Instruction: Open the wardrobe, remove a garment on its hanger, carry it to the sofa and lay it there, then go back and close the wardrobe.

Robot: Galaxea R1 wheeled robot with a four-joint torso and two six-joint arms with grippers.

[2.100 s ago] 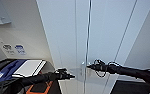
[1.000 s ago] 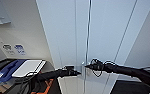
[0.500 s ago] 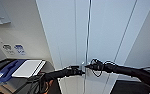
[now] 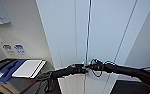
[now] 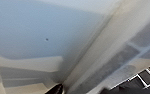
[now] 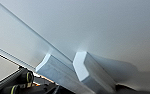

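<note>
Tall white 2-door wardrobe point(image 4: 91, 37) dead ahead, doors shut. Left gripper point(image 4: 81, 68) and right gripper point(image 4: 89, 67) meet at the centre seam (finger state: can't tell). Rigid smooth panels, likely slippery; hook the small white handles point(image 6: 91, 72).

- Head view looks forward from close before the wardrobe point(image 4: 103, 37), facing its closed doors.
- Both wrist views sit very near the same door fronts, by the handles point(image 6: 91, 72).
</note>
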